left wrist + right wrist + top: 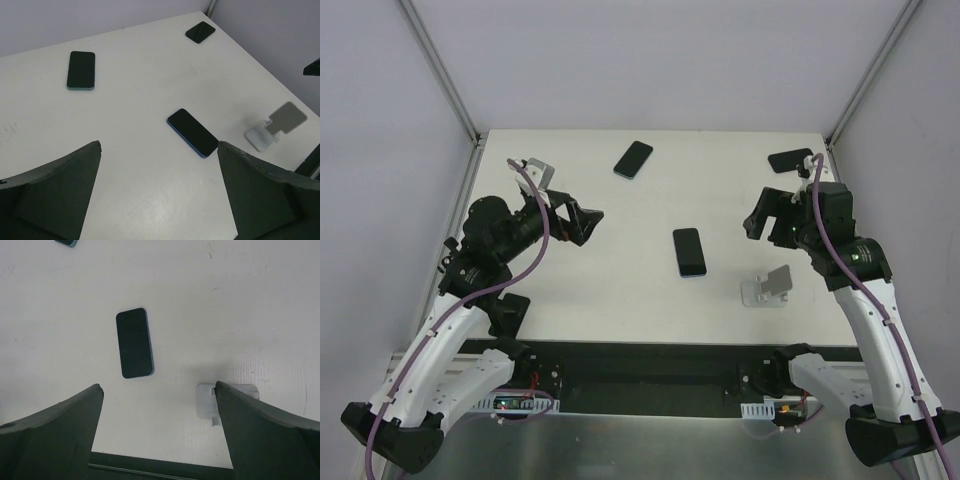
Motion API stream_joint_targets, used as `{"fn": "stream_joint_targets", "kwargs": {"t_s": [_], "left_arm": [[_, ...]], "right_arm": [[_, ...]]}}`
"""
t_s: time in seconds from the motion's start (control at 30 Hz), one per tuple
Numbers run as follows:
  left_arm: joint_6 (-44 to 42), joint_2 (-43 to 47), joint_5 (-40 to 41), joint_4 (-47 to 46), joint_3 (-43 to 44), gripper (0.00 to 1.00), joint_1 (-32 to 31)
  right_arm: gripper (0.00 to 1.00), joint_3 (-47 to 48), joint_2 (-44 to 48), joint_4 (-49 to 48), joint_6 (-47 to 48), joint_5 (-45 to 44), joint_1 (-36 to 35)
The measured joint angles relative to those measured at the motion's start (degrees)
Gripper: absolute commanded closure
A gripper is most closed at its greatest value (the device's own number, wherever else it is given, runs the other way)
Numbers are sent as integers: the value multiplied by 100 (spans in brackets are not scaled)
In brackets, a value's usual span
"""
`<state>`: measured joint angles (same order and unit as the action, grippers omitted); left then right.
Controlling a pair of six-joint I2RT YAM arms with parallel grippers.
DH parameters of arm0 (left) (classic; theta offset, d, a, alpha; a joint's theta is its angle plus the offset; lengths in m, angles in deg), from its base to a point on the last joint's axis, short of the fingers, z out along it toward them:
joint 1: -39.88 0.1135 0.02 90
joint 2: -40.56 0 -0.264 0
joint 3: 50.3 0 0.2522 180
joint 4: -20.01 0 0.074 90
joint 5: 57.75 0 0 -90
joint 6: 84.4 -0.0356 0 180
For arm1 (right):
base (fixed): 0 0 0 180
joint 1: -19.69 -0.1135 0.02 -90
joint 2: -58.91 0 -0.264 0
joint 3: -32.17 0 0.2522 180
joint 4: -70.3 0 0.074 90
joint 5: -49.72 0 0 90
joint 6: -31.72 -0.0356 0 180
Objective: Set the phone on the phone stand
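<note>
Both pincers wide open, nothing held. left gripper [578,222] hovers over the left side of the table [620,290], right gripper [763,213] over the right side, fingers pointing inward. phone [689,251] lies flat, screen up, between the two and apart from both. From the right wrist it sits ahead of the finger gap. phone stand [768,288] sits just below the right gripper, partly behind its right finger. second phone [633,159] lies beyond the left gripper. third phone [790,160] lies at the far corner past the right gripper.
</note>
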<state>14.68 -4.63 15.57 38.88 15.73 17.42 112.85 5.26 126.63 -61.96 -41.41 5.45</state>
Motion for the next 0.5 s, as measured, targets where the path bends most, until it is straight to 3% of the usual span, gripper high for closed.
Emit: {"fn": "stream_joint_targets", "kwargs": {"t_s": [0.5], "left_arm": [[247, -387, -238, 184, 173, 1, -538]], "right_arm": [[4, -247, -37, 199, -793, -170, 4]]}}
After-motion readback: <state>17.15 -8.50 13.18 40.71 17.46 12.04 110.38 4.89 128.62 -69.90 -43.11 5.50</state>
